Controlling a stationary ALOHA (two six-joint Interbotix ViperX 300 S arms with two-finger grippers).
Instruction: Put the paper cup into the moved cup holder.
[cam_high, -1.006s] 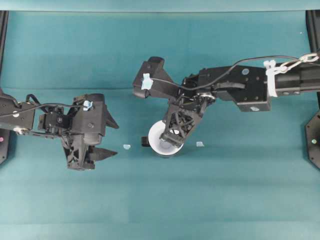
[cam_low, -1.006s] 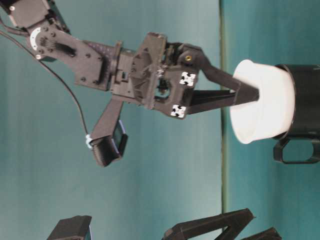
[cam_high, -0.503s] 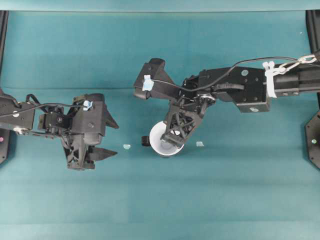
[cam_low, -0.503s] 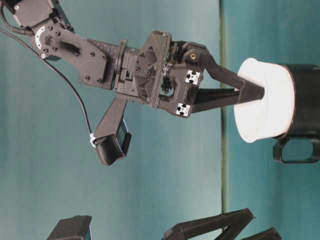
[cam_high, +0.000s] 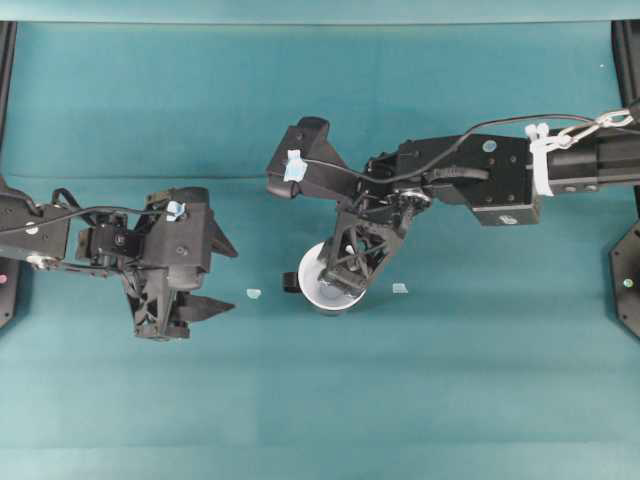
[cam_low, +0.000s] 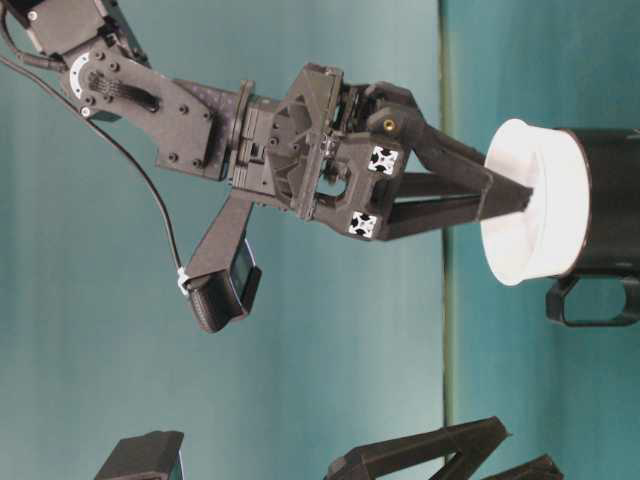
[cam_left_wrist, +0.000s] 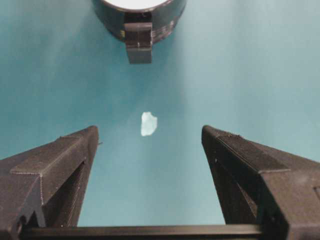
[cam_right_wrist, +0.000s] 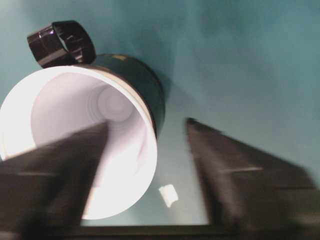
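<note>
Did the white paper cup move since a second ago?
Yes. The paper cup has sunk deeper into the black cup holder, which stayed put.

1 paper cup (cam_high: 322, 285), 1 cup holder (cam_low: 607, 200), 2 scraps (cam_high: 253, 293)

The right gripper (cam_high: 338, 282) stands directly over the paper cup (cam_high: 322, 290) seated in the cup holder (cam_low: 600, 203), one finger inside the cup mouth and one outside the rim, so approach from above is blocked. The stretch of table (cam_high: 420, 390) between the left gripper (cam_high: 222, 275) and the holder's handle (cam_left_wrist: 138, 42) carries only a small pale scrap (cam_left_wrist: 148, 123), leaving a level approach from that side unobstructed. A second scrap (cam_high: 400, 288) lies just beside the holder on its far side.
</note>
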